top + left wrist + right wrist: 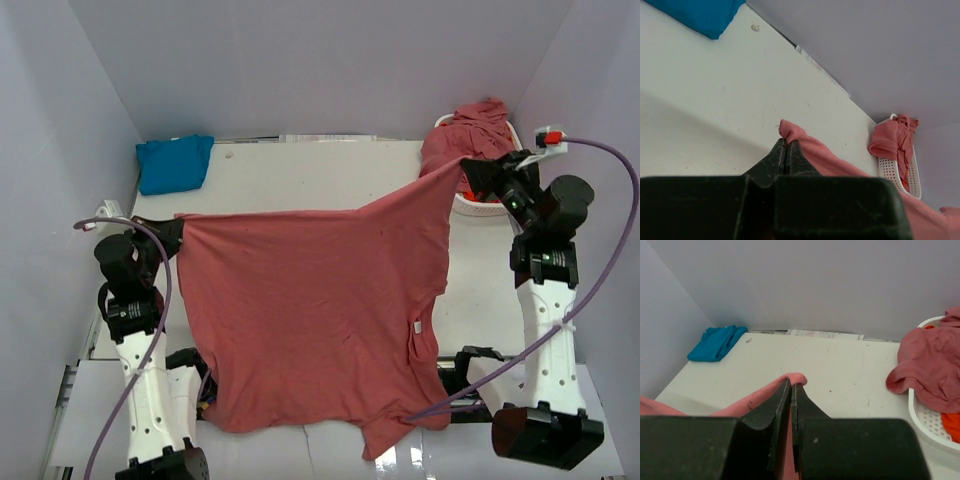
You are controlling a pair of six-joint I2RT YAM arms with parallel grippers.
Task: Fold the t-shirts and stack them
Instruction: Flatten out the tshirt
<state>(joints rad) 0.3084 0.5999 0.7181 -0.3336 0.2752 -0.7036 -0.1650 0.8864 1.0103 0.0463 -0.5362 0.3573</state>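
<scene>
A rose-red t-shirt [310, 310] is held spread between the two arms above the desk [300, 175], so that it hangs open and can be laid flat for folding. One upper corner is pinched by the left claw [786, 146], whose jaws are closed tight on a small fold of cloth. The opposite corner is clamped the same way by the right claw [791, 386]. The right corner is held farther back, so the top edge runs slanted and the hem hangs toward the arm bases. A folded turquoise t-shirt [175, 163] is set at the far left corner, apparently as the base of the stack. Another rose-red t-shirt [470, 135] is heaped over the white basket [482, 208] at the far right. An orange t-shirt [951, 426] is seen inside it. Both are presumably left there to be folded later.
</scene>
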